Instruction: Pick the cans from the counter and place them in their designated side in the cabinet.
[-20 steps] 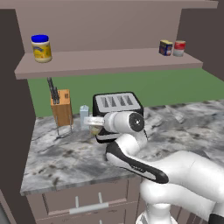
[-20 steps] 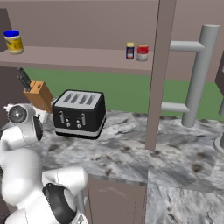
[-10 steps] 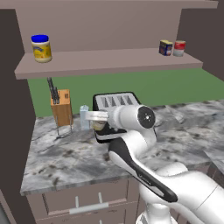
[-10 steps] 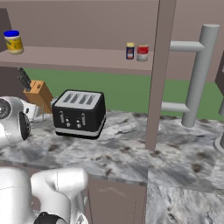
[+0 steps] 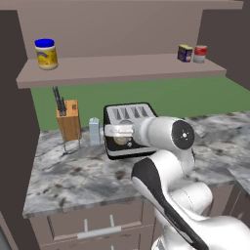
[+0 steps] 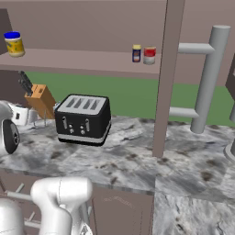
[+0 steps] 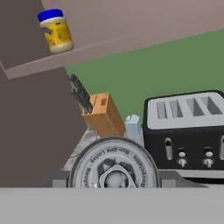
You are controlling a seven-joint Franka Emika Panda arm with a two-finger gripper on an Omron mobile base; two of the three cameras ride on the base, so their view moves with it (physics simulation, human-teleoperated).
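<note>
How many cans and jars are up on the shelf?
3. The yellow jar stands at the left end; the dark-blue can and red-and-white can stand together at the right end. None looks hidden.

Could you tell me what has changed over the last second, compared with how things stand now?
The arm's wrist has swung to the right and risen in front of the toaster in the left base view, and the round can stays in the gripper throughout. The blue can, the red-and-white can, the yellow jar and the knife block have not moved.
</note>
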